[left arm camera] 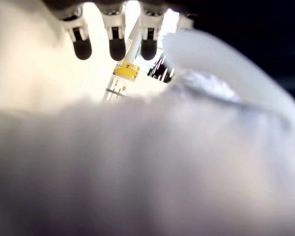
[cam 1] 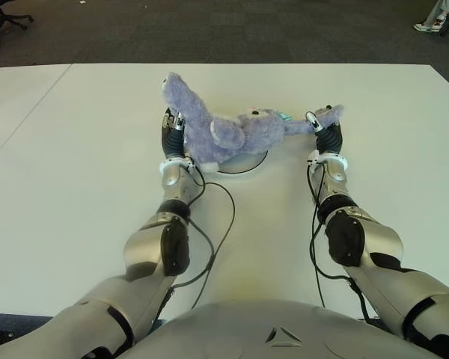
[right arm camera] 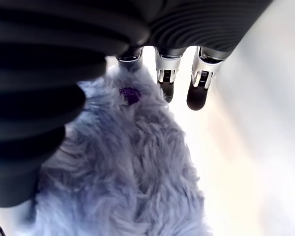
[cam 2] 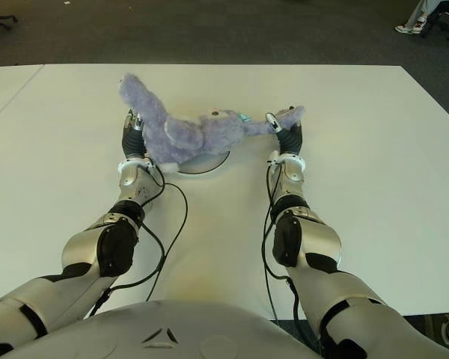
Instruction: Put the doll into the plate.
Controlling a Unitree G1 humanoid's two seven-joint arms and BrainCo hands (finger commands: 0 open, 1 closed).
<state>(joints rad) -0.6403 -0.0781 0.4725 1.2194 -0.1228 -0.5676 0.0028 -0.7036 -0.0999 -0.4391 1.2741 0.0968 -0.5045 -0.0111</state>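
Observation:
A purple plush doll (cam 1: 232, 133) lies across a white plate (cam 1: 248, 162) at the middle of the table, hiding most of it. One limb sticks up at the doll's left end, and another stretches right. My left hand (cam 1: 172, 126) is at the doll's left side; in the left wrist view its fingers (left arm camera: 115, 46) point straight out past the fur (left arm camera: 152, 162). My right hand (cam 1: 323, 129) is under the tip of the right limb (cam 1: 328, 114). In the right wrist view that fur (right arm camera: 132, 162) lies against the palm and the fingers (right arm camera: 199, 91) are extended.
The white table (cam 1: 82, 172) spreads wide on both sides, and a seam to a second table runs along its left. Dark carpet lies beyond the far edge. A person's shoes (cam 1: 426, 27) show at the far right and a chair base (cam 1: 15, 19) at the far left.

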